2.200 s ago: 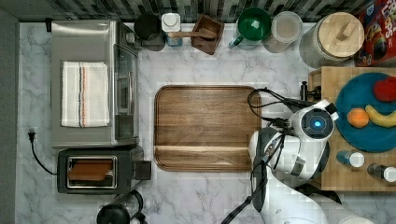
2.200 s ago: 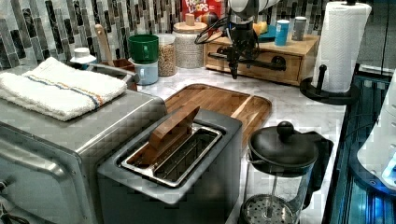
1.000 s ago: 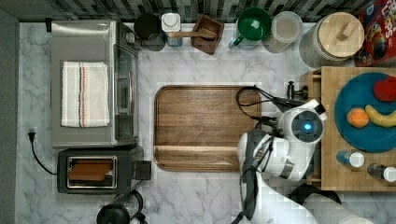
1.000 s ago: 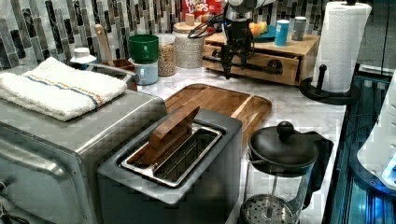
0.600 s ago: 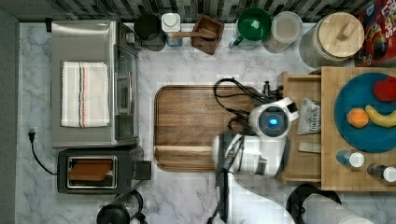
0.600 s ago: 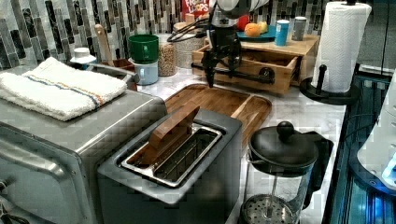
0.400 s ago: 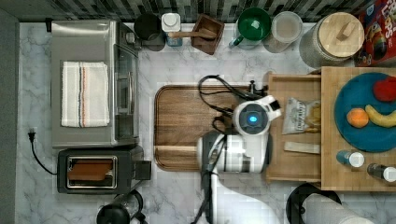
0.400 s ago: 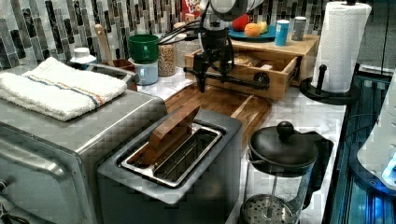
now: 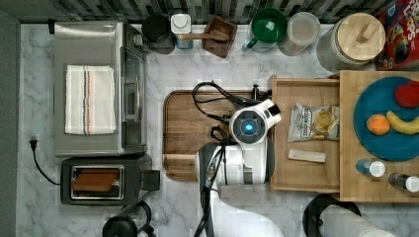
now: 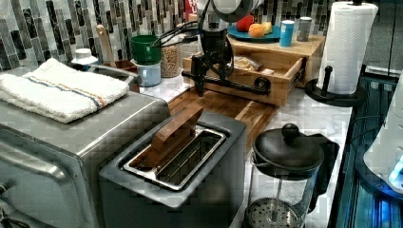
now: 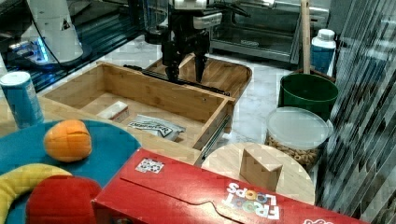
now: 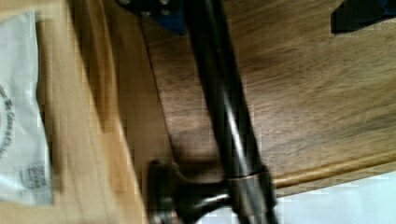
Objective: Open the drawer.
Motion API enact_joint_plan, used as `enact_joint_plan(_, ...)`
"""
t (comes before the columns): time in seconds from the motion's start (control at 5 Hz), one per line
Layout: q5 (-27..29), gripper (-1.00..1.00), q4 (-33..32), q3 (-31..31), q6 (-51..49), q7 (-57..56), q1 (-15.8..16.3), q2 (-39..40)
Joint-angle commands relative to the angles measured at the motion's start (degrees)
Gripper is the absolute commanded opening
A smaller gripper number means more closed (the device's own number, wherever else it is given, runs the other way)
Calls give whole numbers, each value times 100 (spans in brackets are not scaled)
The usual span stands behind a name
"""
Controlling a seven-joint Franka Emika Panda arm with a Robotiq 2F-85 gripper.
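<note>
The drawer (image 9: 304, 173) stands pulled well out at the right of the top view, its front over the edge of the brown tray (image 9: 190, 133). The gripper (image 11: 187, 70), at upper centre of the right view, has its fingers (image 11: 171, 70) straddling the black handle (image 10: 228, 83), one on each side. A snack bag (image 9: 312, 121) lies inside the drawer.

I work over a white marble counter (image 9: 188, 64) veined in grey; behind its far edge runs a wall of narrow tiles (image 10: 52, 28) — grey, black and pale strips set upright. At one end of the counter a black plug (image 9: 33, 143) lies loose. Beyond the counter's other edge lies a dark glossy surface (image 10: 368, 123) with a blue glow — light falls evenly
</note>
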Motion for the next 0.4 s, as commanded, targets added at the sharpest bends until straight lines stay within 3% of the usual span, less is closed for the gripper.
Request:
enact_joint_plan(0.2,180,100,46,735,150,462,725,-260)
enact_joint_plan(0.4,176,100,44,747,148,464,713,-260)
